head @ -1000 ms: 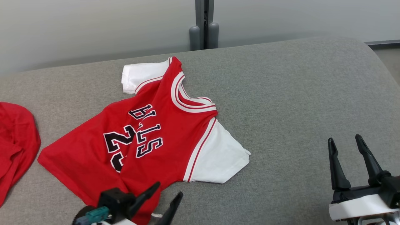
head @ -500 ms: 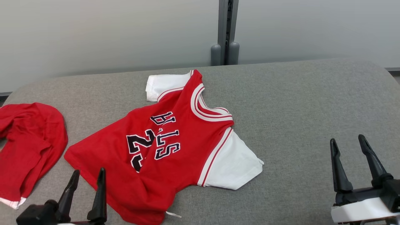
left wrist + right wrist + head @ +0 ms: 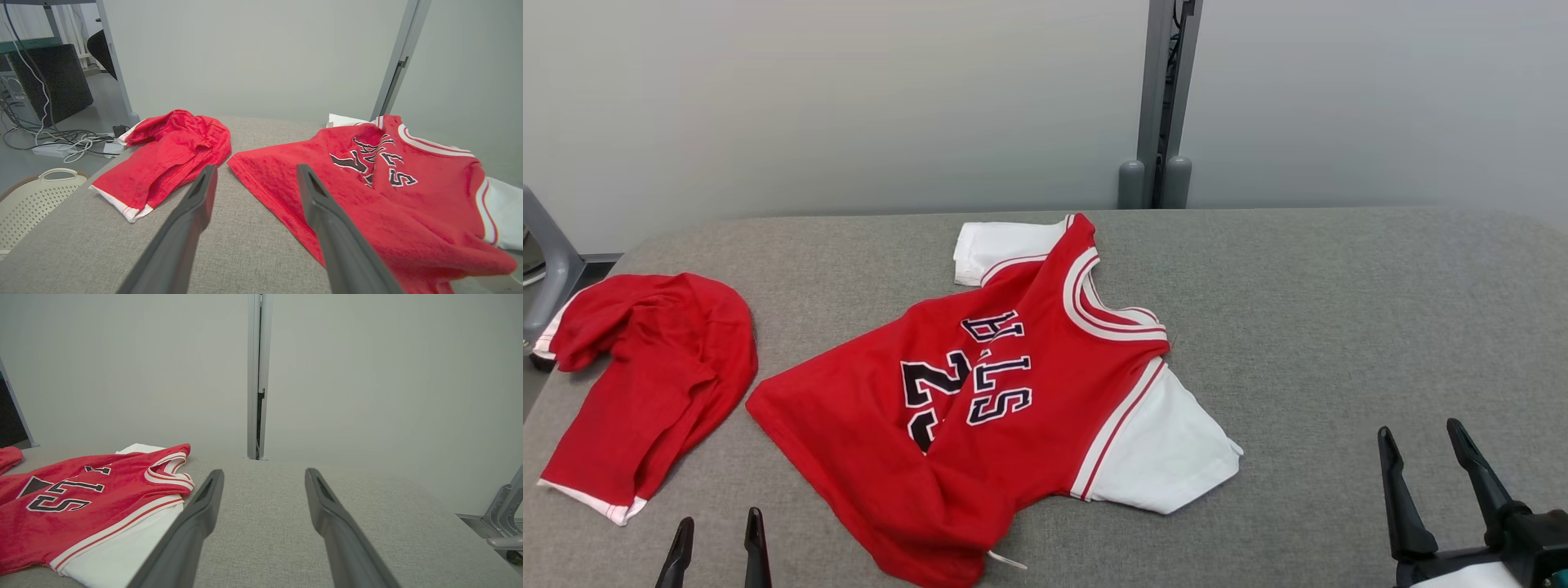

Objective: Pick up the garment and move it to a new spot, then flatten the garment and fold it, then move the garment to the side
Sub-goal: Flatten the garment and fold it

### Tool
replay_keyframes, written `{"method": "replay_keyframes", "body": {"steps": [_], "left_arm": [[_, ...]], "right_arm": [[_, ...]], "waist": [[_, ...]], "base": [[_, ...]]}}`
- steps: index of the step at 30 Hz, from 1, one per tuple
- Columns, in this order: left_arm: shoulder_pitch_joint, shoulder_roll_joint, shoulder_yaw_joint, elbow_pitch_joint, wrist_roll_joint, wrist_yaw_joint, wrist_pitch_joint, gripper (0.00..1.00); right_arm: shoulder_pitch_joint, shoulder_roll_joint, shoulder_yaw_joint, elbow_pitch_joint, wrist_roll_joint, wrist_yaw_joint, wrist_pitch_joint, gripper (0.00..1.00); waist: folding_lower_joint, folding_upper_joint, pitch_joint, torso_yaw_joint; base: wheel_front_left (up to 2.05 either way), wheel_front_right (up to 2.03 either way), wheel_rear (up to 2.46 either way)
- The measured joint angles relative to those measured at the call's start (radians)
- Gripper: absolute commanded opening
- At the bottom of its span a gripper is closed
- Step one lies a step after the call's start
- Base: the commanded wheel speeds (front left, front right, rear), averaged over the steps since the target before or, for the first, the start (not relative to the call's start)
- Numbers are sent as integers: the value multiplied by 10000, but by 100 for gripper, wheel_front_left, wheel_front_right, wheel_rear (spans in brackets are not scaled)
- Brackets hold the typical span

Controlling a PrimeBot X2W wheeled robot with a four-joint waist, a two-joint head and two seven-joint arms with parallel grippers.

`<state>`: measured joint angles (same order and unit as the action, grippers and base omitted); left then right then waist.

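Note:
The garment (image 3: 980,408) is a red jersey with white sleeves and dark lettering. It lies crumpled and partly spread in the middle of the grey padded table (image 3: 1339,310). My left gripper (image 3: 719,523) stands open at the near left edge, just left of the jersey's hem and clear of it. In the left wrist view its fingers (image 3: 256,169) frame bare padding, with the jersey (image 3: 388,196) to their right. My right gripper (image 3: 1419,433) is open at the near right, well away from the white sleeve. The right wrist view has its fingers (image 3: 264,472) over bare padding and the jersey (image 3: 81,498) at left.
A second red garment (image 3: 654,376) lies bunched near the table's left edge. A grey post (image 3: 1164,98) rises behind the far edge against the pale wall. Left of the table, on the floor, are a cream perforated basket (image 3: 32,196), cables (image 3: 61,139) and a black box (image 3: 53,81).
The head camera has turned, shifting the whole picture right and down. My left gripper has swung left away from the jersey's near hem and now points straight ahead. The jersey lies unchanged.

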<state>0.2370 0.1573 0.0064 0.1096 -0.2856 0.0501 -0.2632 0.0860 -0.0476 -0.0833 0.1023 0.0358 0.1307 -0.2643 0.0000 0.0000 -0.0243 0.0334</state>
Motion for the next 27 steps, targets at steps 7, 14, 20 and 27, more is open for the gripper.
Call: {"method": "replay_keyframes", "body": {"steps": [7,14,20,27], "left_arm": [[36,-800,734,-121,777,-951,0,100],[-186,-1009,934,-173,1122,-1553,0,100],[-195,-1035,594,272,1298,-1687,-6,100],[-96,-957,-1225,1352,1386,-1770,1860,100]], "right_arm": [[64,2,-92,336,92,0,0,100],[52,4,-38,422,105,0,2,100],[-42,0,201,441,221,0,2,100],[-1314,-35,1682,1893,-247,0,184,100]], "waist": [[0,0,-13,85],[0,0,13,-17],[-1,0,48,-83],[0,0,293,-89]], "base": [[0,0,0],[0,0,0],[0,0,0],[0,0,0]]}}
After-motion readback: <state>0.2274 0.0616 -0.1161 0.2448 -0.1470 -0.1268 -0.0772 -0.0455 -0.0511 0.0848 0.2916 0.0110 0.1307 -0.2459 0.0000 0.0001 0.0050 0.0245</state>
